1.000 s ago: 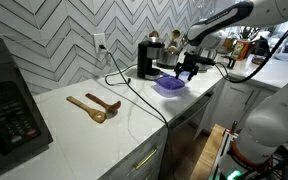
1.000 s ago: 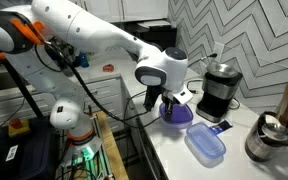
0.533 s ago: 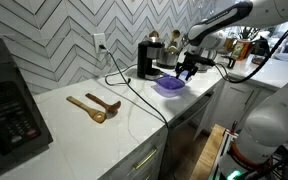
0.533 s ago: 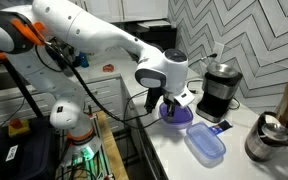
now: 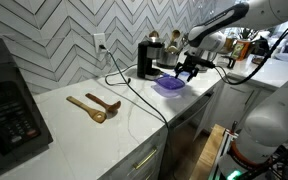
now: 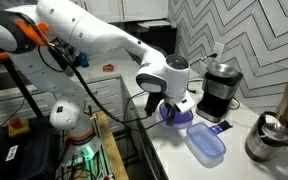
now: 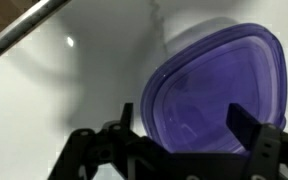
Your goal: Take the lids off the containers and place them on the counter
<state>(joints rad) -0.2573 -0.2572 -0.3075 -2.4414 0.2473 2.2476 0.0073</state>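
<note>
A deep purple lid (image 7: pixel 216 92) sits on its container (image 5: pixel 168 86) on the white counter (image 5: pixel 94 135); it also shows in the other exterior view (image 6: pixel 179 116). My gripper (image 7: pixel 186 128) hovers just above it, open, its fingers either side of the lid's near edge and holding nothing. It shows over the purple lid in both exterior views (image 5: pixel 188 68) (image 6: pixel 164 104). A lighter blue lid on its container (image 6: pixel 205 144) lies farther along the counter, apart from the gripper.
A black coffee machine (image 5: pixel 147 58) with a cable stands behind the purple tub, also seen in an exterior view (image 6: pixel 218 88). Two wooden spoons (image 5: pixel 94 105) lie mid-counter. A black appliance (image 5: pixel 6 100) fills one end. A metal pot (image 6: pixel 271 138) stands past the blue tub.
My gripper has shifted slightly over the purple lid; it stays open and the lid has not moved.
</note>
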